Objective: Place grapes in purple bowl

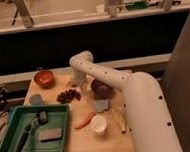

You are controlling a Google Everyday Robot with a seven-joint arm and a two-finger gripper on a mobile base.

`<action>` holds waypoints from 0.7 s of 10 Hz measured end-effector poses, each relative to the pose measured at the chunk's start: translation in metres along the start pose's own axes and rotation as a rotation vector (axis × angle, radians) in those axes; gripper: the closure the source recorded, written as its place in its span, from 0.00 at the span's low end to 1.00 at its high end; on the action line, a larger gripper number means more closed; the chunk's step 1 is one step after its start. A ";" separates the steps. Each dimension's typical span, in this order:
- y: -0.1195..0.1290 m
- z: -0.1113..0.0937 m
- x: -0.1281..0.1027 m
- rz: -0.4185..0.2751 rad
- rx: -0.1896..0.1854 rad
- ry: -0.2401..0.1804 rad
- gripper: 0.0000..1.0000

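The grapes (68,96), a small flat dark reddish-purple bunch, lie on the wooden table (74,147) left of the middle. The purple bowl (100,88) stands just to their right, partly covered by my white arm. My gripper (73,83) hangs from the bent wrist at the table's far side. It is just above and behind the grapes, to the left of the bowl. Nothing shows in its grasp.
An orange-red bowl (43,78) sits at the back left and a small blue cup (35,99) in front of it. A green tray (9,143) with a brush and a sponge is at the front left. A carrot (85,121), a white cup (98,124) and a pale blue object (101,105) lie in front of the purple bowl.
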 end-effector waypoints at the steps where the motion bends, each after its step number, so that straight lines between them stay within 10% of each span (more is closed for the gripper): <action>1: 0.000 0.008 -0.003 0.003 -0.001 -0.016 0.20; 7: -0.015 0.017 -0.028 0.027 0.008 -0.071 0.20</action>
